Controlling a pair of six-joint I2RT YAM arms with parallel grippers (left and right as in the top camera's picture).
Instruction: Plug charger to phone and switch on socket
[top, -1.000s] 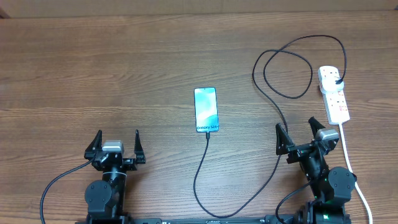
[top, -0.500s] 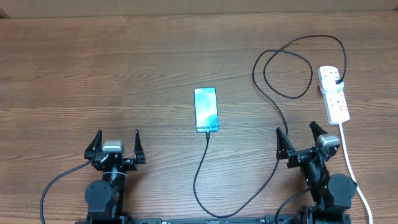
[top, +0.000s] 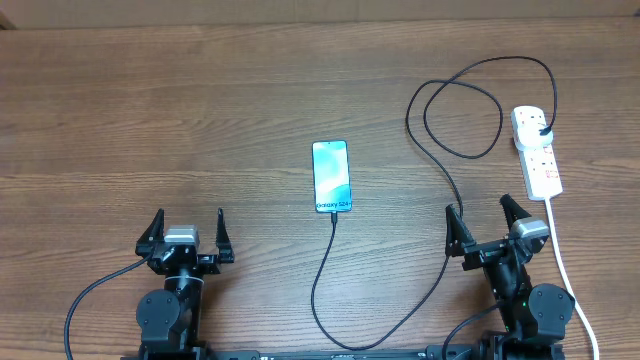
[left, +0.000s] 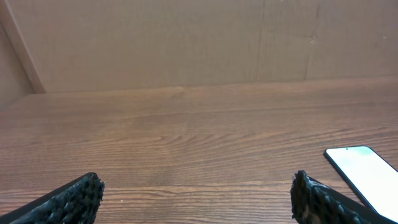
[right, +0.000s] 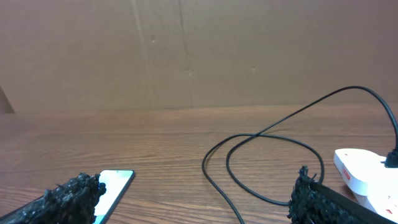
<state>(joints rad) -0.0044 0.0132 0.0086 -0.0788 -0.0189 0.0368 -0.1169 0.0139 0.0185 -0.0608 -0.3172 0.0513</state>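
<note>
The phone (top: 331, 177) lies lit at centre frame on the bench (top: 150, 110). The charger (top: 333, 228) meets its lower edge and loops right to the power strip (top: 537, 152). At the bottom of the frame, the left jaws and right jaws gape wide, empty.

Slim smartphone (top: 330, 177): lit light-blue screen, flat, frame centre.
Thin black charger cable (top: 325, 252): tip at the phone's lower edge, looping via lower centre to upper right.
White power strip (top: 537, 152): red switches, right edge, black plug inserted.
</note>
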